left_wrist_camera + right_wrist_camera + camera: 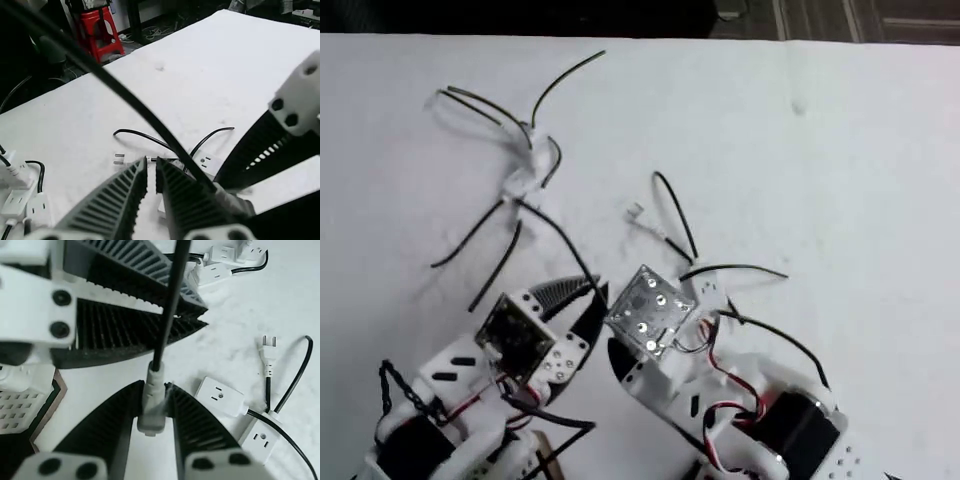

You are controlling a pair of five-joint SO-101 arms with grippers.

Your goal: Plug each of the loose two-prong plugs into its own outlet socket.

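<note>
My right gripper (152, 387) is shut on the body of a pale two-prong plug (150, 412), and its black cord (167, 315) runs away across the left gripper's ribbed fingers (140, 315). My left gripper (151, 167) hovers just beside it, fingers closed to a thin slit with nothing between them. Past the held plug lie two white outlet sockets (220, 396) (260, 437) on black cords. A loose plug (269, 351) lies beyond them, prongs pointing away. In the high view both grippers sit near the front edge, the left gripper (582, 298) next to the right wrist (650, 310).
A tangle of white outlets and black cords (525, 178) lies at the back left of the white table (840, 150). The loose plug (636, 211) rests mid-table with an outlet (710, 292) nearer the arms. A red stool (102, 30) stands on the floor off the table.
</note>
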